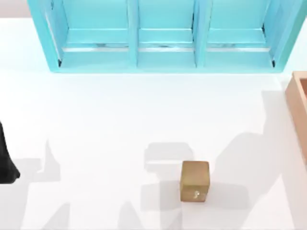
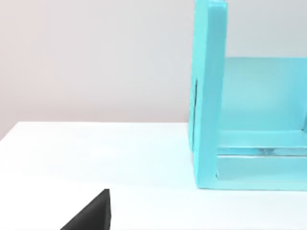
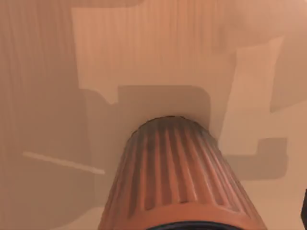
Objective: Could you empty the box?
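The box (image 1: 298, 103) sits at the right edge of the white bench (image 1: 120, 120). In the right wrist view, a ribbed orange cup (image 3: 177, 177) lies inside on the box floor (image 3: 144, 57). Both arms' jaws: cannot tell. A small brown cube (image 1: 195, 180) sits on the bench. A turquoise shelf (image 1: 163, 36) stands at the back.

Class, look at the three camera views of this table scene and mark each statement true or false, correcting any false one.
1. The shelf has three bays. True.
2. The small cube sits inside a shelf bay. False: it stands on the table, in front of the shelf.
3. The box is at the table's right edge. True.
4. The right wrist view shows a ribbed orange-brown cup over a wood-coloured surface. True.
5. The cube is turquoise. False: it is golden-brown.
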`<action>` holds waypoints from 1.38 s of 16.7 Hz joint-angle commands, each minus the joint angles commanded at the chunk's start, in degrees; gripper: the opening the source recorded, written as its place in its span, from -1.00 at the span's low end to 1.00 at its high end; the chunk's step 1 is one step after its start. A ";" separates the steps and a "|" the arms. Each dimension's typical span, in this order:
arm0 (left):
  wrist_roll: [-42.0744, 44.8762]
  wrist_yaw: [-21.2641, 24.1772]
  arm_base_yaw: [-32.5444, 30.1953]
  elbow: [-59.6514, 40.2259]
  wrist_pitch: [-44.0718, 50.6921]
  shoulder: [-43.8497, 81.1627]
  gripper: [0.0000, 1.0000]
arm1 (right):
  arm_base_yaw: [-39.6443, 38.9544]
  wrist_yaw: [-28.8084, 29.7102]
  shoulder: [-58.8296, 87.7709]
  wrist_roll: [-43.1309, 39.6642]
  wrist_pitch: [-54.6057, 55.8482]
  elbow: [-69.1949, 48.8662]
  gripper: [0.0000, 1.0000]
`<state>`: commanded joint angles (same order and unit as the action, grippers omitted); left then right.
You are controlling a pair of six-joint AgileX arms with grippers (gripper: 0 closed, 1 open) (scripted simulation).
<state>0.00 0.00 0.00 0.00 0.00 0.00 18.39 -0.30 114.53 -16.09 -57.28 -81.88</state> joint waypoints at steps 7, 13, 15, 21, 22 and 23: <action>0.00 0.00 0.00 0.00 0.00 0.00 1.00 | 0.00 0.00 0.00 0.00 0.00 0.00 -1.00; 0.00 0.00 0.00 0.00 0.00 0.00 1.00 | 0.47 -0.58 -0.29 -0.25 -0.87 -0.88 -1.00; 0.00 0.00 0.00 0.00 0.00 0.00 1.00 | 1.56 -2.02 -1.27 -1.03 -3.75 -4.13 -1.00; 0.00 0.00 0.00 0.00 0.00 0.00 1.00 | 3.95 -4.60 -4.85 -1.37 -17.76 -20.73 -1.00; 0.00 0.00 0.00 0.00 0.00 0.00 1.00 | 3.62 -4.08 -4.69 -1.11 -20.44 -22.49 -1.00; 0.00 0.00 0.00 0.00 0.00 0.00 1.00 | 3.12 -3.38 -4.31 -0.87 -22.96 -23.89 -1.00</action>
<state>0.00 0.00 0.00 0.00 0.00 0.00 21.51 -3.68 110.22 -16.96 -80.23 -105.77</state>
